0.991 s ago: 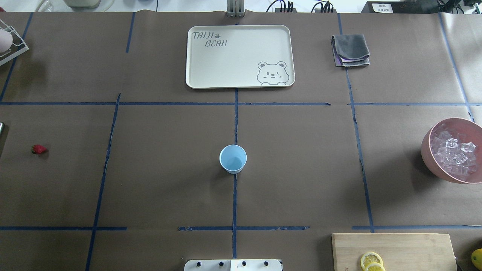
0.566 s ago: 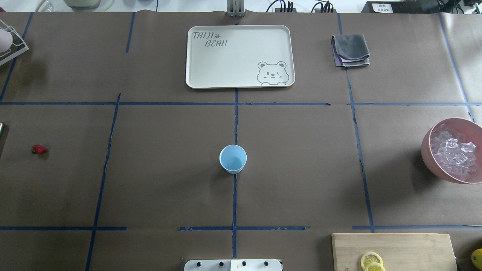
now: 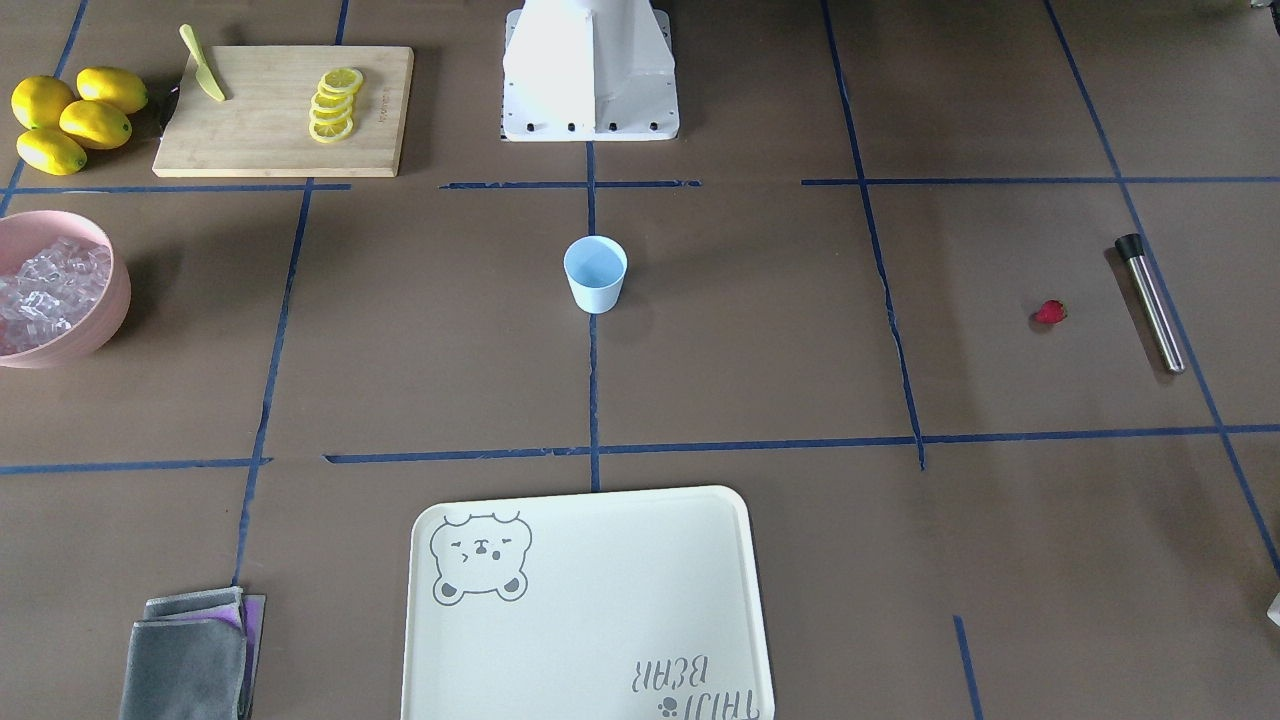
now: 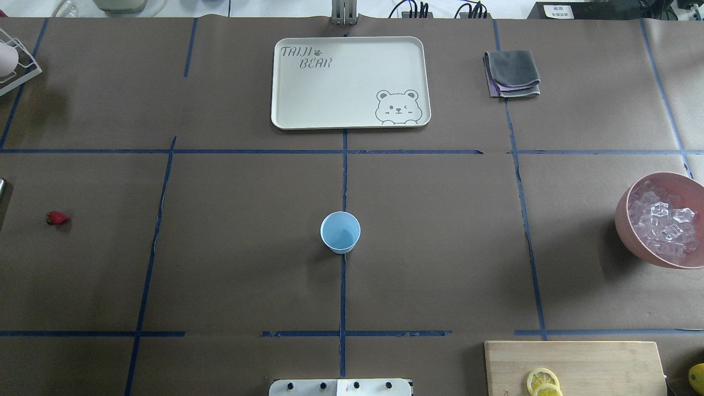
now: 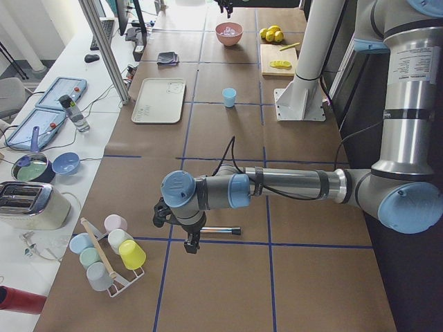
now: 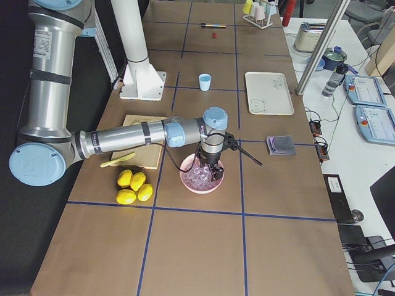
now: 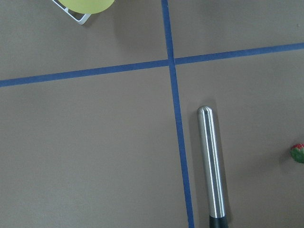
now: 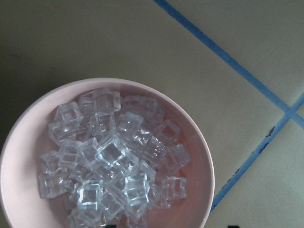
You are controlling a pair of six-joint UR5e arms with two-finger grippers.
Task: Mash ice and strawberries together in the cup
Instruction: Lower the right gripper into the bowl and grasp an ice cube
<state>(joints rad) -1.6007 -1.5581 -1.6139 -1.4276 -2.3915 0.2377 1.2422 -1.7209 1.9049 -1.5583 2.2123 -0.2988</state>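
A long counter [image 4: 220,275] fills the room's middle, wrapped in brown paper [image 3: 750,330] (creased in places) and marked into large squares by blue tape lines [image 4: 344,286]. Along one long side runs a white bench [image 5: 76,83], touching the counter's edge, and a slanted aluminium post [image 5: 104,48] rises from where the two meet. Beyond the bench lies a pale floor [image 5: 34,28], with a grey chair [image 5: 7,90] standing next to the bench. Black cables [image 4: 410,8] bunch at the counter's far edge. The light is even and comes from above, so shadows on the paper are soft and short, and the white bench shines brightly.
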